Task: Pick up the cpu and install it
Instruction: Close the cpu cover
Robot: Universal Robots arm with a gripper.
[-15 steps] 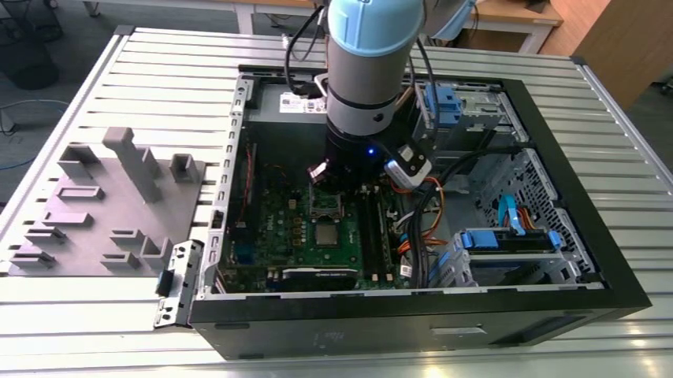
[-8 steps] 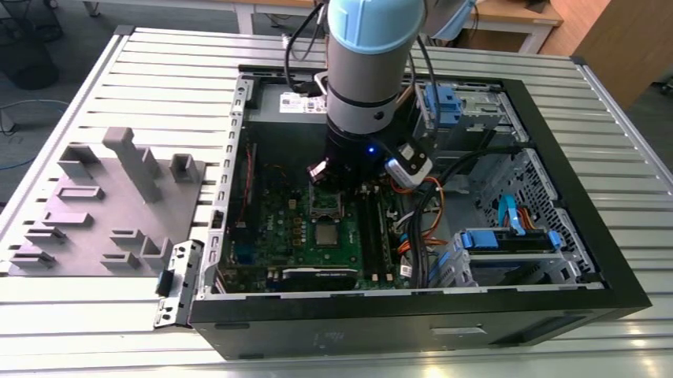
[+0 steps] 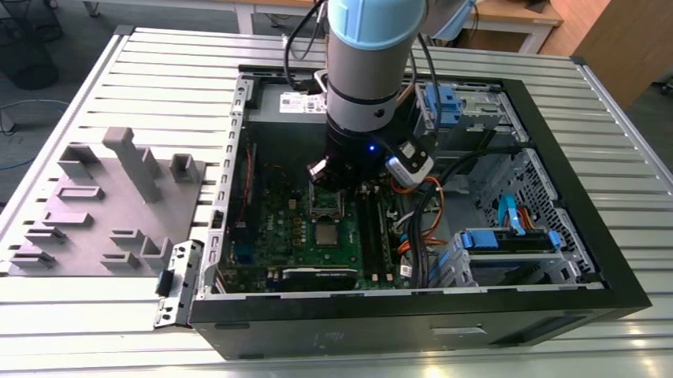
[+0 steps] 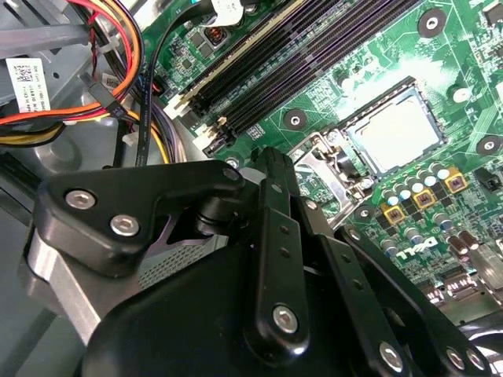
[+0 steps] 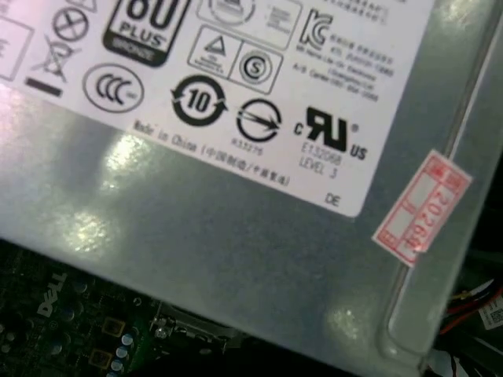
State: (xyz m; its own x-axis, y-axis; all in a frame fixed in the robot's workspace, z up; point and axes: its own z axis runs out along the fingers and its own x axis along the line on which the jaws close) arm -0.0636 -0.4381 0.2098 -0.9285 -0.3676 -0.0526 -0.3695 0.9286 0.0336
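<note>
Open computer case [image 3: 589, 260]: black steel shell lying on its side on the ribbed metal tabletop [image 3: 158, 71], its near wall cutting off the lowest edge of the board inside.

Moulded tray [image 3: 105, 213]: matte grey plastic with upright blocks of differing heights, sitting on the tabletop at the exterior view's left, just beside the case.

Motherboard [image 3: 273, 228]: green, densely studded with small parts; long black memory slots [image 4: 283, 67] running alongside the socket in the second wrist view.

Cpu [image 3: 329, 234]: small flat square with a silvery-grey top, lying in the socket on the motherboard, nearer than the arm's tip in the exterior view; in the second wrist view the cpu [image 4: 397, 132] is sitting flat inside the socket's dark border, apart from the black linkages.

Socket frame [image 3: 328, 203]: silver metal with a dark centre, standing raised just beyond the cpu.

Pincer [image 3: 342, 169]: black jointed linkages with bright screws, hanging over the socket frame; fingertips shut, though whether anything is held I cannot tell.

Robot arm [image 3: 368, 71]: smooth grey cylinder with pale blue cap, cut off at the top.

Power supply [image 5: 236, 228]: dull grey sheet metal with a white label and a red sticker, blurred in the first wrist view
</note>
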